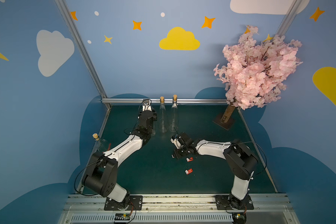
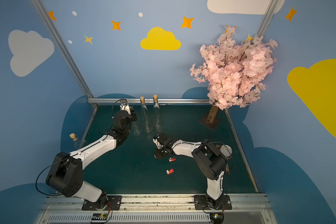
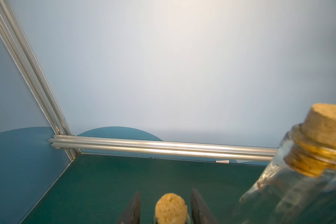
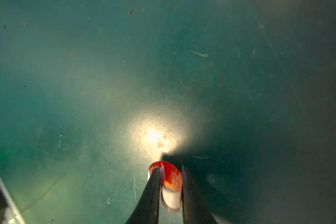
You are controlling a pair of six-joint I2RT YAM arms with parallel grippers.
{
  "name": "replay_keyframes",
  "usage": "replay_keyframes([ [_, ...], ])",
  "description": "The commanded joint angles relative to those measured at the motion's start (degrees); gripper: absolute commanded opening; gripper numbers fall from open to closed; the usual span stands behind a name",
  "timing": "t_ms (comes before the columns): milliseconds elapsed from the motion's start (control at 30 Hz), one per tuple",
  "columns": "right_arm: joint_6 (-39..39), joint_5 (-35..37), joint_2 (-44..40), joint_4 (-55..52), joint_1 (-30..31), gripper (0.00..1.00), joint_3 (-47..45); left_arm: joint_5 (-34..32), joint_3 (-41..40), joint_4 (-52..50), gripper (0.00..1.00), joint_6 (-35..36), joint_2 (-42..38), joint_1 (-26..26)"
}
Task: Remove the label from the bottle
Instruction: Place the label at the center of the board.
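Observation:
A clear glass bottle (image 2: 136,127) with a cork (image 3: 171,209) stands at the back left of the green mat. My left gripper (image 3: 166,193) straddles its top, open, with a gap between the cork and each finger. My right gripper (image 4: 170,168) points down at the middle of the mat, jaws parted. A curled red and white label (image 4: 173,178) sits between them, clinging to one finger (image 4: 153,186). In both top views another label (image 1: 189,159) shows just under the right gripper (image 1: 182,156). A third label (image 1: 189,171) lies on the mat nearer the front.
Two more corked bottles (image 1: 162,116) (image 1: 174,116) stand upright beside the left gripper. Another bottle (image 1: 99,141) with something red on it stands at the mat's left edge, partly behind the left arm. A pink blossom tree (image 1: 256,67) on a square base (image 1: 224,121) fills the back right.

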Motion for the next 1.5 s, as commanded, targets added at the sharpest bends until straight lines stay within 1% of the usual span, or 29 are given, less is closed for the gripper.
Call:
replay_keyframes([
  [0, -2.18, 8.53, 2.47, -6.08, 1.55, 0.22, 1.44, -0.14, -1.24, 0.21, 0.42, -1.84, -2.65, -0.01],
  [200, -3.13, 15.48, 4.59, -9.23, 4.17, 0.22, 3.87, 1.76, -4.32, -0.04, 0.42, -3.34, -5.91, -0.2],
  [300, -3.47, 18.11, 5.76, -10.72, 5.3, 0.25, 4.92, 1.89, -5.47, -0.78, 0.42, -4.3, -7.5, -0.2],
  [600, -2.89, 20.09, 4.14, -12.32, 6.35, 0.34, 5.97, 3.02, -7.38, -2.84, 0.43, -6.48, -10.86, -0.38],
  [933, -2.32, 19.67, 1.77, -12.94, 6.52, 0.45, 6.74, 3.13, -9.1, -3.67, 0.42, -6.98, -12.8, -0.73],
  [1233, -1.94, 17.71, -2.08, -13.67, 6.36, 0.47, 8.25, 3.34, -9.79, -5.26, 0.42, -8.01, -13.03, -1.17],
  [1467, -2.0, 16.91, -6.28, -14.64, 6.43, 0.48, 8.73, 3.6, -8.89, -10.21, 0.41, -9.66, -13.4, -1.48],
])
